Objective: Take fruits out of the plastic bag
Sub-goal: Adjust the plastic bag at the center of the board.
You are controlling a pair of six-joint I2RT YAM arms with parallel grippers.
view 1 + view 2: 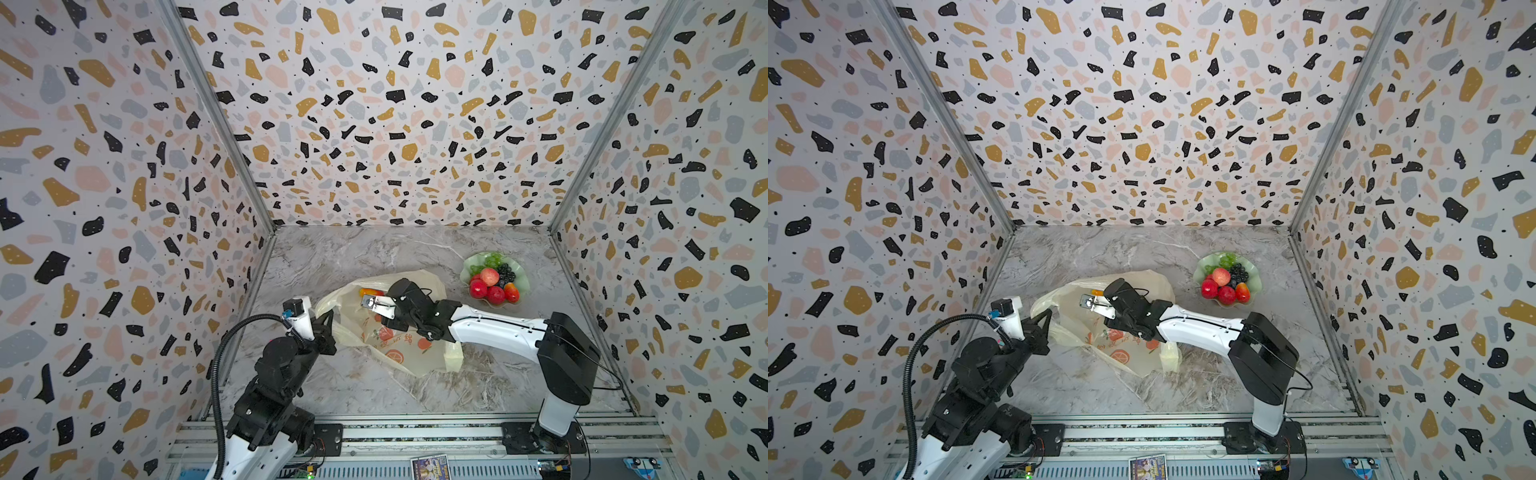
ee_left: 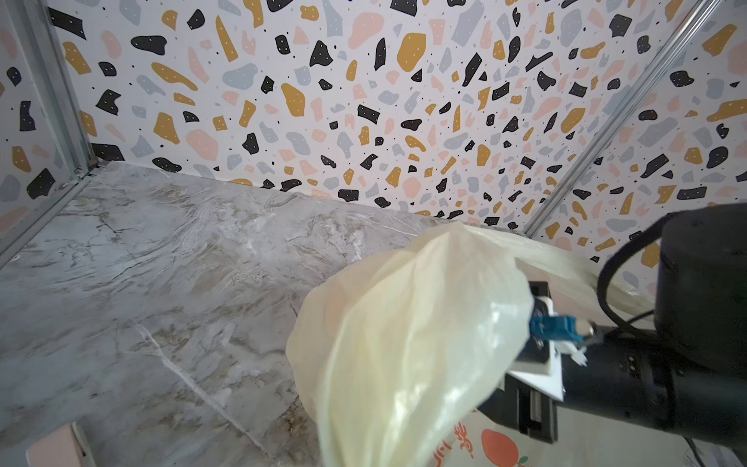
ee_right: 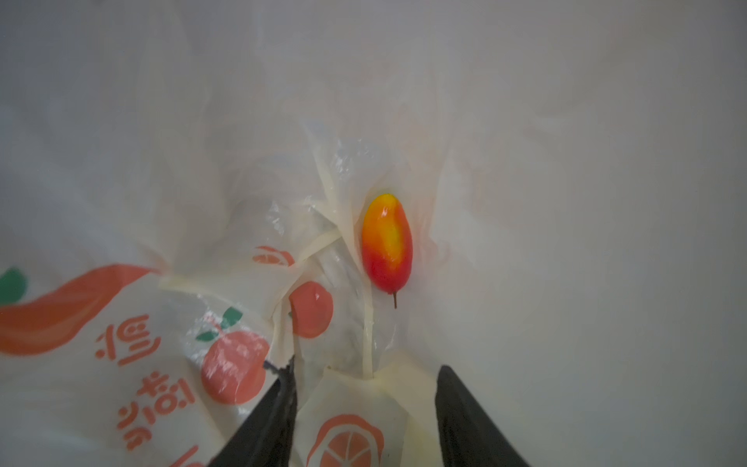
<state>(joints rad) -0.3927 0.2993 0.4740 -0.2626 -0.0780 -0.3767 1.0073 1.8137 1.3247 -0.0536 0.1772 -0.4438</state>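
Two pincers: left pincer [image 1: 329, 328] clamped on the edge of the plastic bag [image 1: 407, 357] on the tabletop [image 1: 353, 257] — right pincer [image 3: 366, 366] inside it, jaws apart, empty, near a red-yellow fruit [image 3: 387, 244]. The bag's orange script is unreadable. Other fruits [image 1: 494, 286] fill the green dish [image 1: 467, 266].

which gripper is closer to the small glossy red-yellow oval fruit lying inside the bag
Right. The right gripper is inside the translucent cream plastic bag, jaws open, with the red-yellow oval fruit just ahead. The left gripper is shut on the bag's edge, outside it.
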